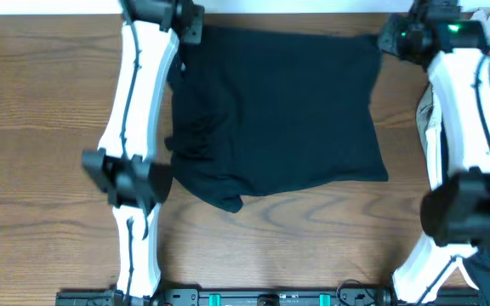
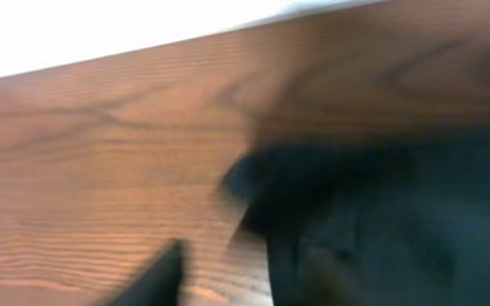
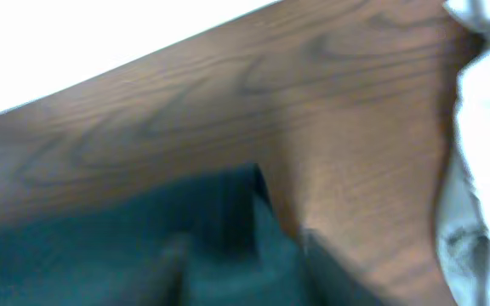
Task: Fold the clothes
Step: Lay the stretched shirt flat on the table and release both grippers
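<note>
Nearest, the clothes [image 1: 279,110] lie flat on the worktop [image 1: 41,102] between both arms; farther off, the left hand [image 1: 184,24] and right hand [image 1: 391,37] sit at the far corners; both are partly spread, neither is pinching.

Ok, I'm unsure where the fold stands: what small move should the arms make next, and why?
Probably lift both claws straight up. The left claw and right claw sit at the far corners of the shirt, which lies as a rough rectangle; sliding away low could drag the cloth.
</note>
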Controlling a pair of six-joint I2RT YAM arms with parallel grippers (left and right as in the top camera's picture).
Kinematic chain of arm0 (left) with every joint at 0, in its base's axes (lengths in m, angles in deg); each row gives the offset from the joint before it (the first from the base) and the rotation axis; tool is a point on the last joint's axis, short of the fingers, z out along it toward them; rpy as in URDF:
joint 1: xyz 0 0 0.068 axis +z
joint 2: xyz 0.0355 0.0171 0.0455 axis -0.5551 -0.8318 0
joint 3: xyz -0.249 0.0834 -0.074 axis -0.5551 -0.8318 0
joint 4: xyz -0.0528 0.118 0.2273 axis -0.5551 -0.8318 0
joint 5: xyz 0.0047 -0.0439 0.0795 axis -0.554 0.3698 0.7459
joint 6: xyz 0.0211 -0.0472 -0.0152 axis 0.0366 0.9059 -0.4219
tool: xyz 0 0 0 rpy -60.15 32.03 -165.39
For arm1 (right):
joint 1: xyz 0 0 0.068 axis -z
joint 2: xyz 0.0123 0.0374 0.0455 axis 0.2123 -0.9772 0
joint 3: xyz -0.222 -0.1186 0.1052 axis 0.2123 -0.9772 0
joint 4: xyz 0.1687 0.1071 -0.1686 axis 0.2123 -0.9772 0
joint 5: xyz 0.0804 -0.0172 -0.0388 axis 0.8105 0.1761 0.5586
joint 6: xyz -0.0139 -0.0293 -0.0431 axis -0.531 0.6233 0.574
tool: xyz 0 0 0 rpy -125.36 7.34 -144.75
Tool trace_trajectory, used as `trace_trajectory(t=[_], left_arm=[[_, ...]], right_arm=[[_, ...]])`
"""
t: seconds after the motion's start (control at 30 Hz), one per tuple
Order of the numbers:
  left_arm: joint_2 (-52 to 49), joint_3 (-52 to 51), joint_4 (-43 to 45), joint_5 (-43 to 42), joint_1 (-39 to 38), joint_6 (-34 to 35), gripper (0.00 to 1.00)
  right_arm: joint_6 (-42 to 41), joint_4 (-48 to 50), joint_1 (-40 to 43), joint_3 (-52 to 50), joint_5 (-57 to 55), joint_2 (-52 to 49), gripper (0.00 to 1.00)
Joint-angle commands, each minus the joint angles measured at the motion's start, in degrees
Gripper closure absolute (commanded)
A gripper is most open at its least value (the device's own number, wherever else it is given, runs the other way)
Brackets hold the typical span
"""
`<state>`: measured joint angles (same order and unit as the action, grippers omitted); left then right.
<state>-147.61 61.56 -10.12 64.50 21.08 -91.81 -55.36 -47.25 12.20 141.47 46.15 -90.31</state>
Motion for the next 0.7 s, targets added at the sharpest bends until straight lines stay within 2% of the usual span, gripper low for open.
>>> trace_trajectory(t=[0.0, 0.07, 0.13, 0.27, 0.43, 0.53, 0.67], left_arm=[[-2.19, 0.35, -1.25, -0.72, 2.38, -2.34, 0.33], [-1.68, 0.35, -3.37, -0.72, 3.5, -2.36, 0.12], [-0.26, 0.35, -5.68, -0.72, 4.7, -2.05, 0.05], [4.31, 0.35, -11.06, -0.76, 7.19, 1.57, 0.02], [11.74, 0.35, -18.16, -3.26, 9.35, 2.99, 0.02], [16.9, 0.35, -21.38, -5.97, 9.86, 3.13, 0.02], [24.74, 0.35, -25.55, -5.95, 9.84, 4.28, 0.03]], right_arm=[[1.4, 0.2, 0.79, 0.24, -0.76, -2.84, 0.42], [3.56, -1.92, 1.03, 0.24, -0.92, -3.06, 0.39], [5.22, -4.39, 1.38, 0.24, -1.05, -2.69, 0.37], [7.13, -11.76, 2.1, 0.24, -1.03, -1.01, 0.36], [9.2, -19.82, 2.12, 0.24, 0.79, 1.09, 0.36], [11.26, -22.25, 2.12, 0.24, 5.2, 2.95, 0.39], [12.83, -23.39, 2.1, 0.24, 10.58, 8.24, 0.38]])
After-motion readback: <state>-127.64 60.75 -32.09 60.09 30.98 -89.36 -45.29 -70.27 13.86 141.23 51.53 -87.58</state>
